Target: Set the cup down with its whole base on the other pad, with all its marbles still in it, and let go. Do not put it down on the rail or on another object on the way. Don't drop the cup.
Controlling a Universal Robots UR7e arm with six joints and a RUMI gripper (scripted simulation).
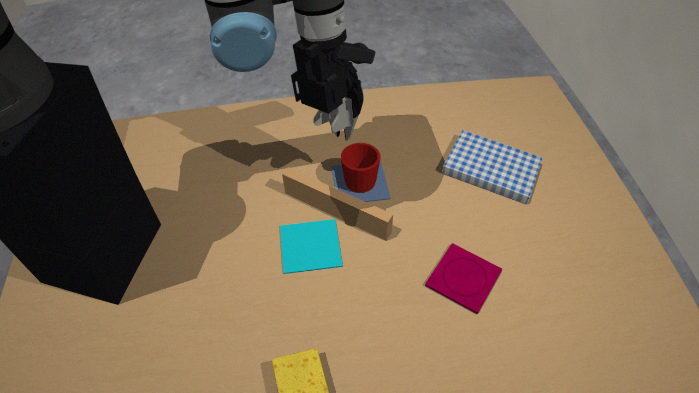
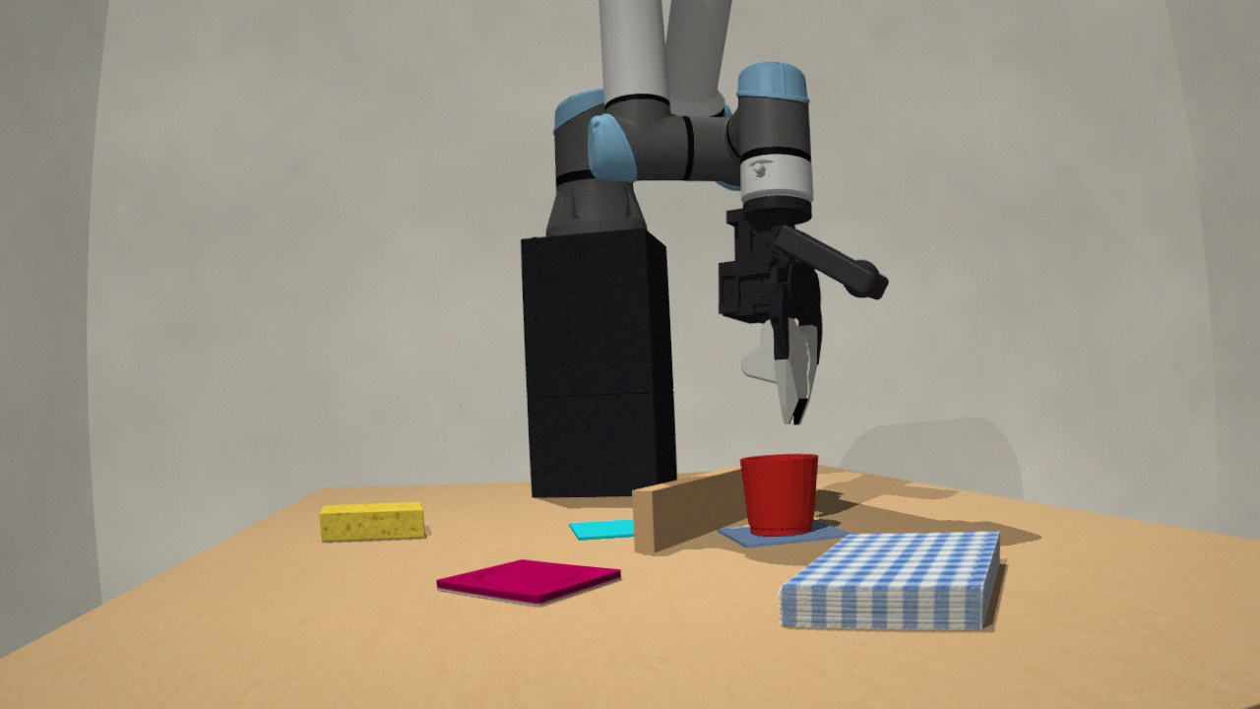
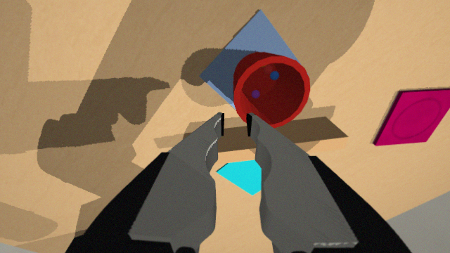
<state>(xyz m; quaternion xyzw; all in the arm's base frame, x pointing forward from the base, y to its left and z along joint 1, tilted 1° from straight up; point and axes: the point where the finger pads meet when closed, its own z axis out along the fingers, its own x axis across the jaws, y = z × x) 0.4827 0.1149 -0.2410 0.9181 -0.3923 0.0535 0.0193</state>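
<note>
A red cup (image 1: 360, 167) stands upright on a blue-grey pad (image 1: 377, 189), behind a wooden rail (image 1: 337, 205). The wrist view shows a blue marble (image 3: 274, 75) and a purple marble (image 3: 255, 94) inside the cup (image 3: 271, 89). A cyan pad (image 1: 310, 245) lies flat on the near side of the rail. My gripper (image 1: 342, 127) (image 2: 797, 414) hangs above the cup's back rim and is clear of it. Its fingers stand a narrow gap apart with nothing between them.
A blue checked napkin stack (image 1: 492, 165) lies right of the cup. A magenta coaster (image 1: 463, 277) lies at the front right. A yellow sponge (image 1: 300, 371) sits at the front edge. The black robot pedestal (image 1: 63, 195) stands at the left.
</note>
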